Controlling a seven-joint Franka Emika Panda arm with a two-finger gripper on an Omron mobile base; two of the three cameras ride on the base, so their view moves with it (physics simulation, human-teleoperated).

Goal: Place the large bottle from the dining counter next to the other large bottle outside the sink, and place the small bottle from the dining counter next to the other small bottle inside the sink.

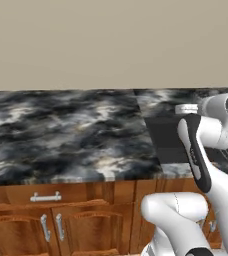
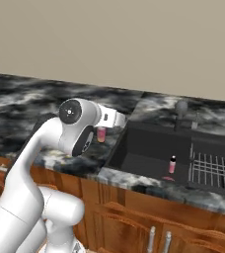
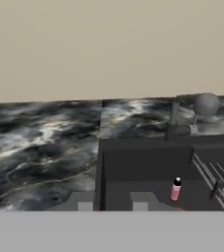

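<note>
Pink small bottle (image 2: 172,164) (no readable label), black sink (image 2: 149,148)

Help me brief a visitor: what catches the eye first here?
The white arm reaching toward the black sink, its gripper empty beside a small pink bottle on the marbled counter. Then a matching bottle standing in the basin, left of the rack.

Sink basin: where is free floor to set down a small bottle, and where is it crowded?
The sink floor is bare on its left, between the left wall and the small pink bottle standing there. Right of that bottle the metal grid rack takes the room. The faucet crowds the back rim.
</note>
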